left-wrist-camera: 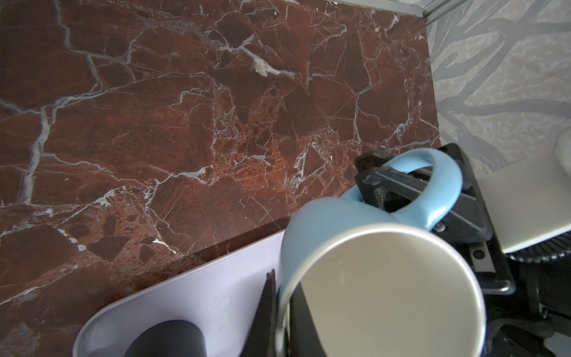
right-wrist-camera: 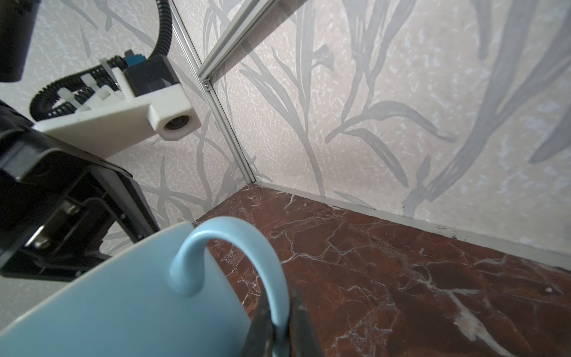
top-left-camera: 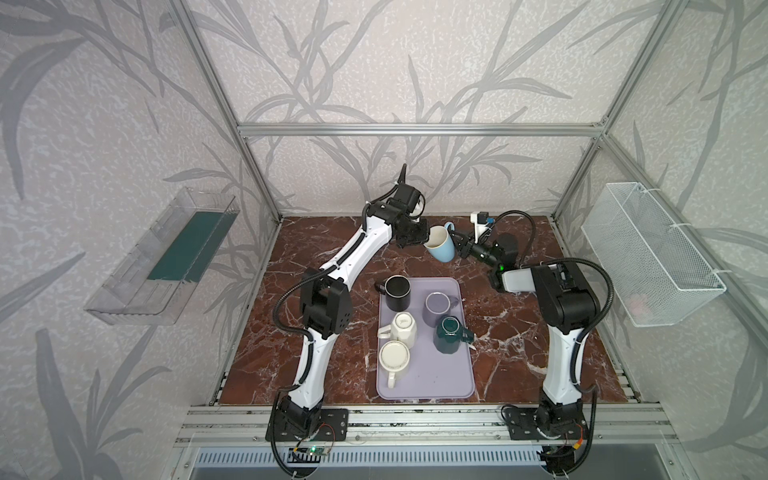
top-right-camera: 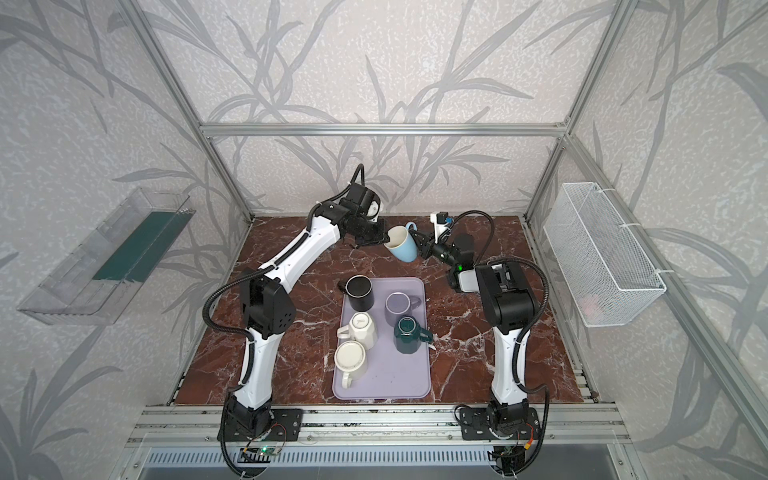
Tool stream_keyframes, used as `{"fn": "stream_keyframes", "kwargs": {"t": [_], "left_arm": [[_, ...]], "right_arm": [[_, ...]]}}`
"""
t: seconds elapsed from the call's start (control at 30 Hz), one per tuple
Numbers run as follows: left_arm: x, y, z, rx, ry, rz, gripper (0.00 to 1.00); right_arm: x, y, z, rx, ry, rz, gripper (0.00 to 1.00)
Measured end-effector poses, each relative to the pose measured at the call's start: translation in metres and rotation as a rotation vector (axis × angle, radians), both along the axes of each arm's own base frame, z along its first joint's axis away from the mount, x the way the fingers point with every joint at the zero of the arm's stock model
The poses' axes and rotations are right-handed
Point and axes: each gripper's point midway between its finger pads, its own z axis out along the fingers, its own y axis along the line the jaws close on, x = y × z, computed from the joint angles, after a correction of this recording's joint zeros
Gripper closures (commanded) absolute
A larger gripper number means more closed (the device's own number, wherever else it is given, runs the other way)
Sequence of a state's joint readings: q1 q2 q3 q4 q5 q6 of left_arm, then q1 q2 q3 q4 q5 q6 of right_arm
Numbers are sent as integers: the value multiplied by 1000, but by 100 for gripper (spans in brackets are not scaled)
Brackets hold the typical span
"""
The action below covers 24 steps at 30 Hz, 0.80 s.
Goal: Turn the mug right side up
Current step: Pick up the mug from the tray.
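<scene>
A light blue mug [top-left-camera: 441,246] [top-right-camera: 402,244] with a cream inside hangs tilted above the back of the table, its mouth turned toward the left arm. My left gripper [top-left-camera: 425,241] [top-right-camera: 387,240] is shut on the mug's rim. In the left wrist view the gripper [left-wrist-camera: 282,298] has one finger inside the mug [left-wrist-camera: 380,284] and one outside its wall. My right gripper [top-left-camera: 456,244] [top-right-camera: 420,244] is shut on the mug's handle. The right wrist view shows its gripper [right-wrist-camera: 282,315] pinching the handle [right-wrist-camera: 272,262] from both sides.
A lavender tray [top-left-camera: 428,388] [left-wrist-camera: 216,293] lies mid-table with a black mug [top-left-camera: 397,293], a lavender mug [top-left-camera: 438,307], a dark green mug [top-left-camera: 449,336] and two cream mugs [top-left-camera: 403,329] [top-left-camera: 394,358]. A wire basket [top-left-camera: 648,253] hangs right, a clear bin [top-left-camera: 162,257] left.
</scene>
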State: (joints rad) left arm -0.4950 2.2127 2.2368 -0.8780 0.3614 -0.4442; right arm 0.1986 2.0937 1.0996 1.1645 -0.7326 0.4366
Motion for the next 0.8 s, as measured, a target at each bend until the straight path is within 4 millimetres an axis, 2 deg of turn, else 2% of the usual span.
{"fn": "stream_keyframes", "kwargs": {"t": [0.1, 0.3, 0.57, 0.8], "left_arm": [[-1, -1, 3, -1, -1, -45, 100], [4, 1, 11, 16, -39, -110, 100], [7, 4, -9, 49, -15, -133, 100], [11, 6, -18, 74, -19, -150, 100]], "right_arm": [[-2, -1, 4, -28, 12, 4, 92], [-6, 0, 13, -58, 30, 30, 79], [-6, 1, 0, -78, 104, 43, 73], [-6, -2, -8, -96, 139, 51, 69]]}}
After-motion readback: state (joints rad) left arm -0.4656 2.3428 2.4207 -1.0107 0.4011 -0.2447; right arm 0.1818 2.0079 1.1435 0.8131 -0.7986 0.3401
